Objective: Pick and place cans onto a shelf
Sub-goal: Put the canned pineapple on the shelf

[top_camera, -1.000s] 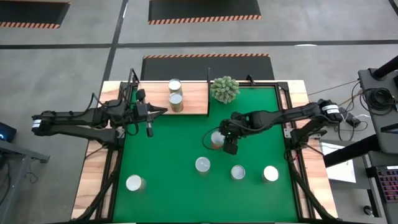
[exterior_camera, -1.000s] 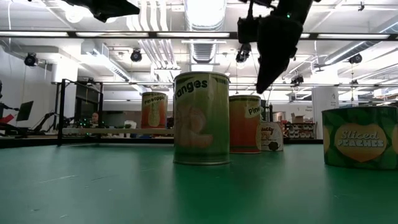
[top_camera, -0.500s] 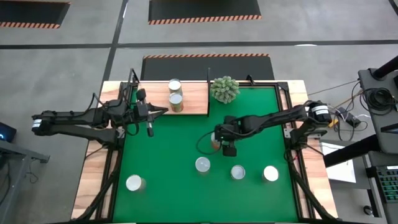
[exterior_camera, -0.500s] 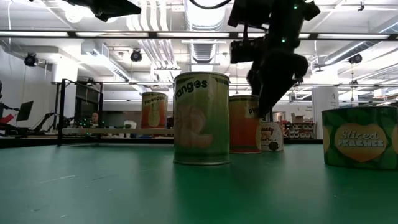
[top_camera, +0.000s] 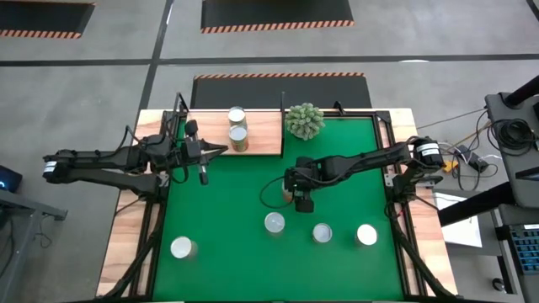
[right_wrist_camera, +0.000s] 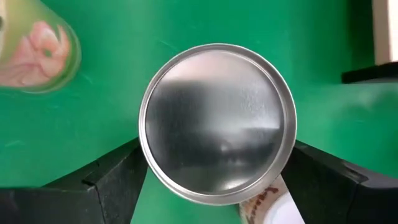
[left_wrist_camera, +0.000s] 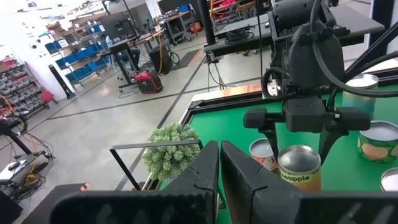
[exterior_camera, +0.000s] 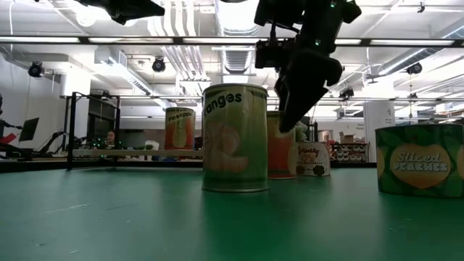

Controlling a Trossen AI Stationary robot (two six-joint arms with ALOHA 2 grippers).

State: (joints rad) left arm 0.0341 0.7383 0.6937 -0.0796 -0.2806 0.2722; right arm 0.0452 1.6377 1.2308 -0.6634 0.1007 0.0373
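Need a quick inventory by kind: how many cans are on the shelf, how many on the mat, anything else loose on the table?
Cans on the shelf: 2
Cans on the green mat: 6
Plant ball: 1
Total: 9

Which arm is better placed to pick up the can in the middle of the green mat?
The right. Its gripper is directly above that can, with one open finger on each side. The left gripper waits shut near the shelf, away from the loose cans.
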